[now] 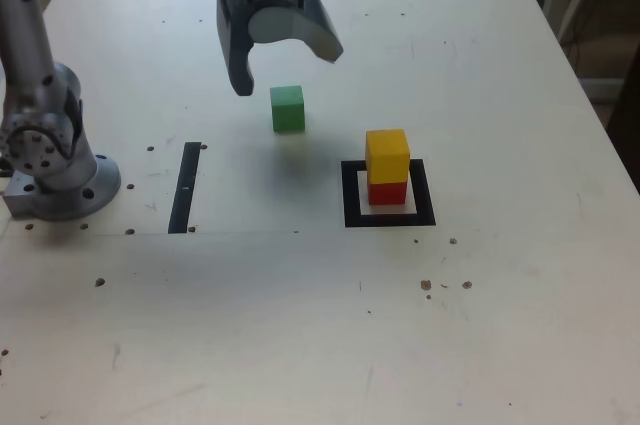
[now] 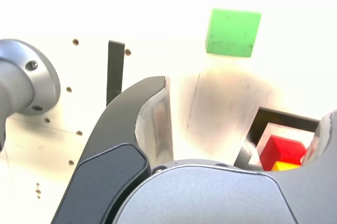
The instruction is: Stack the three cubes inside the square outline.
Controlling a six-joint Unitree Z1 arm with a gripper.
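A yellow cube sits on a red cube inside the square outline of black tape. The green cube stands alone on the table, to the exterior view's left of the stack and a little farther back. My gripper hangs open above the table just in front of the green cube, with nothing between its fingers. In the wrist view the green cube lies ahead of the open gripper, and the red cube, a sliver of the yellow cube and a corner of the square outline show beside one finger.
A straight black tape strip lies at the exterior view's left, near the arm's grey base. The white table has small holes and specks. Its right edge borders a floor with white frame legs.
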